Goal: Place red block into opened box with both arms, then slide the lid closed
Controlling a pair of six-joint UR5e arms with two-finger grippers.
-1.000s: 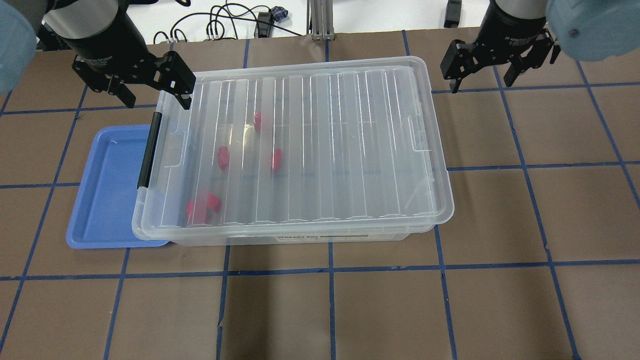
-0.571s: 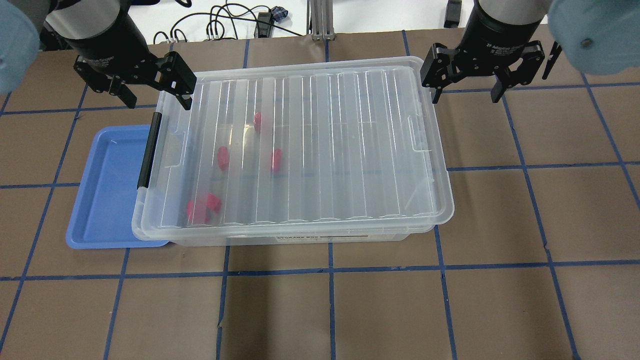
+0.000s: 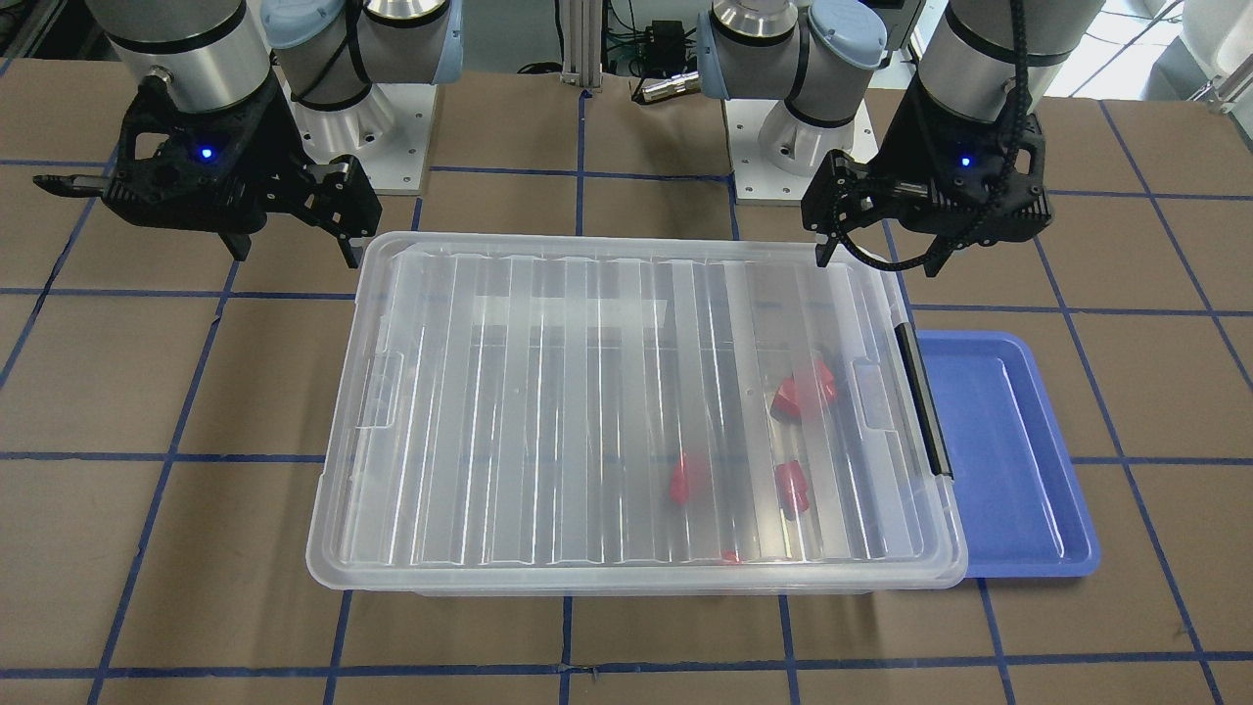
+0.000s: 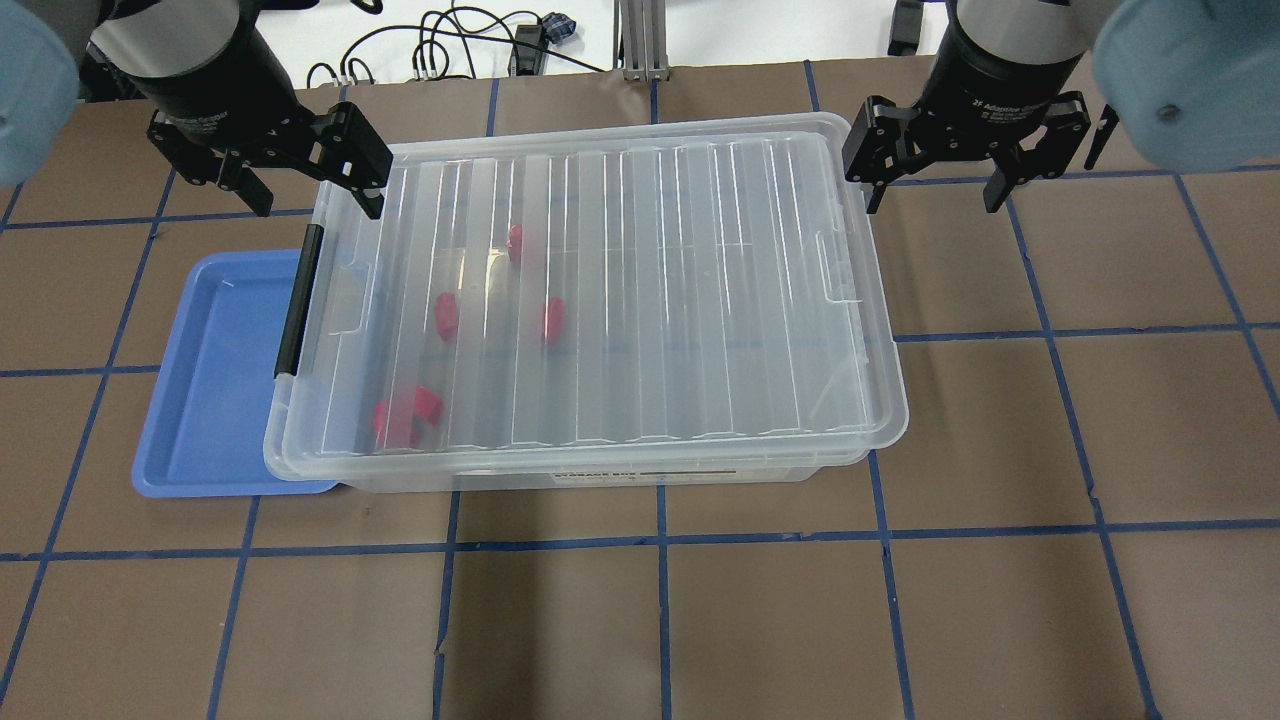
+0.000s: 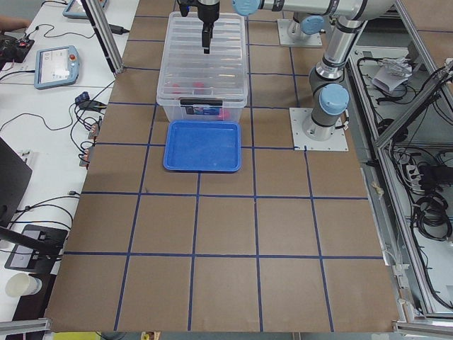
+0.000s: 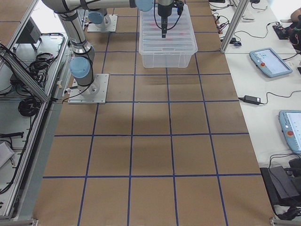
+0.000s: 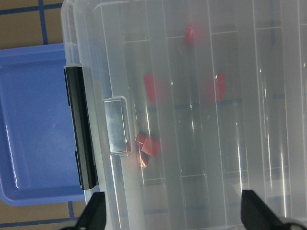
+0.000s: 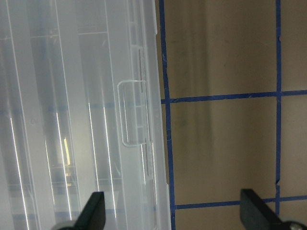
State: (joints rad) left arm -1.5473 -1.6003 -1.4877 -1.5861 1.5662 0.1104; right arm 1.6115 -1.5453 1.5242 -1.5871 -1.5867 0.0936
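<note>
Brown paper crossed by blue tape covers the table (image 4: 1000, 600), with cables (image 4: 440, 50) on a white bench beyond its far edge. Mid-table sits the box (image 4: 600, 478), the lid (image 4: 680, 300) lying flat over nearly all of it. Several red blocks (image 4: 447, 315) show through, gathered toward the end with the black bar (image 4: 298, 300). A blue tray (image 4: 210, 400) butts against that end. The left gripper (image 4: 315, 198) hangs spread and empty over the box's far corner by the bar. The right gripper (image 4: 934, 198), likewise spread and empty, hangs just outside the opposite far corner.
</note>
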